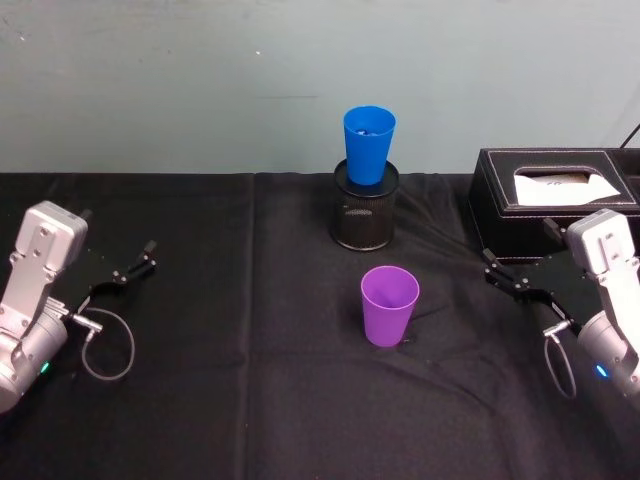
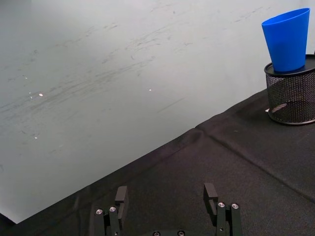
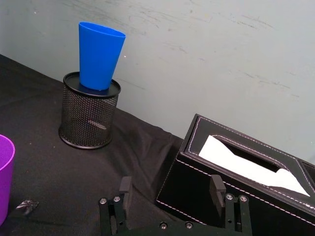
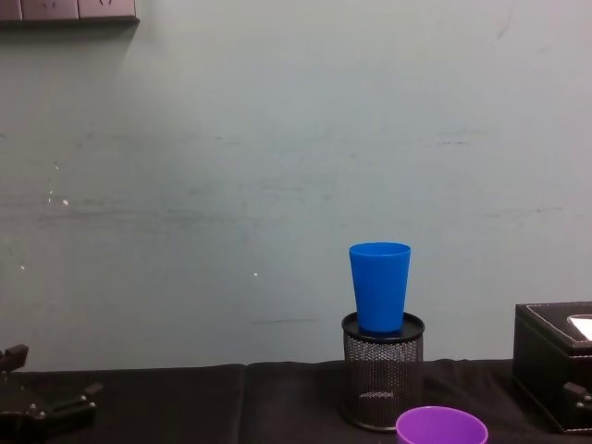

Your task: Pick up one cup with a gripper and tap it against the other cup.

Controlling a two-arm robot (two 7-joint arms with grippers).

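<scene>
The purple cup (image 1: 389, 305) stands upright on the black cloth at the table's middle; its rim also shows in the chest view as the purple cup (image 4: 441, 427) and its side in the right wrist view as the purple cup (image 3: 4, 177). Behind it the blue cup (image 1: 369, 145) (image 4: 380, 287) stands upright on the flat top of an upturned black mesh pen holder (image 1: 365, 208). My right gripper (image 1: 497, 272) (image 3: 171, 187) rests open to the right of the purple cup, well apart from it. My left gripper (image 1: 135, 266) (image 2: 166, 194) is parked open at the far left.
A black tissue box (image 1: 550, 195) (image 3: 236, 182) stands at the back right, just behind the right gripper. The black cloth (image 1: 250, 400) covers the table, and a pale wall rises behind it. Cable loops hang at both wrists.
</scene>
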